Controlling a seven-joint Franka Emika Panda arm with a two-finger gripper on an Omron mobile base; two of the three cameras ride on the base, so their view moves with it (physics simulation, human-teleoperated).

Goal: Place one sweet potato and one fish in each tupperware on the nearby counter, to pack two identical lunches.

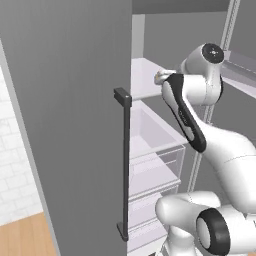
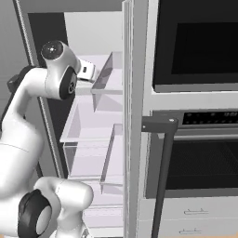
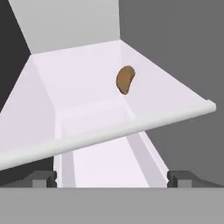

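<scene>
Sweet potato (image 3: 125, 79): on fridge shelf (image 3: 78, 83), ahead of spread, empty gripper (image 3: 112, 178), long axis running away, slightly tilted.

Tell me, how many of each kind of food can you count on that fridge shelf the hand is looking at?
Sweet potato: 1, lying on the white fridge shelf
Fish: 0
Total: 1
</scene>
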